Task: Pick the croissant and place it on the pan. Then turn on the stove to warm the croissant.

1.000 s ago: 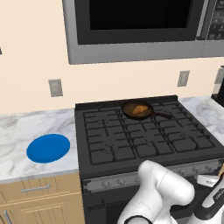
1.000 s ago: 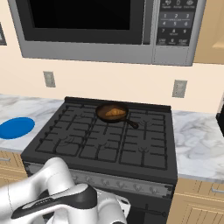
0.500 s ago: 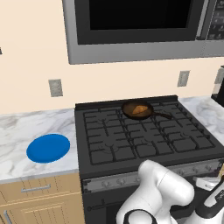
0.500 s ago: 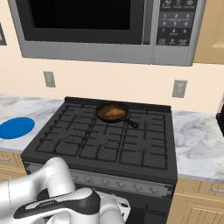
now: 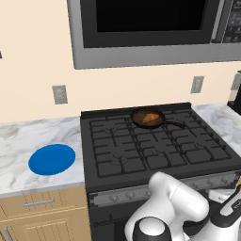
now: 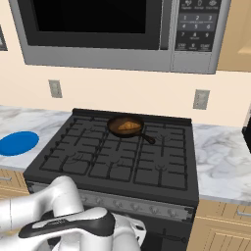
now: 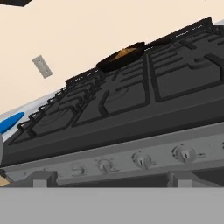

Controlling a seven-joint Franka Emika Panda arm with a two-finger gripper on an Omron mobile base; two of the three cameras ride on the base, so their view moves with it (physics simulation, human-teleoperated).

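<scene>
The croissant [image 5: 150, 117] [image 6: 127, 127] [image 7: 124, 53] lies inside the dark pan [image 5: 139, 117] [image 6: 115, 126] [image 7: 111, 63], which stands on a rear burner of the black stove [image 5: 141, 150] [image 6: 122, 162] [image 7: 131, 96]. The pan's handle points right. My gripper [image 7: 113, 179] is open, low in front of the stove's silver knob strip. Its two fingertips [image 7: 43, 176] stand wide apart with nothing between them. Several knobs [image 7: 142, 159] line the strip just ahead of the gripper.
A flat blue plate [image 5: 52, 159] [image 6: 17, 143] [image 7: 8, 122] rests on the marble counter [image 5: 28, 136] left of the stove. More counter [image 6: 220, 157] lies to the right. A steel microwave [image 5: 150, 28] [image 6: 112, 29] hangs above the range.
The arm's lower links have shifted slightly in front of the stove. The pan and the croissant have stayed put, and the gripper has stayed open.
</scene>
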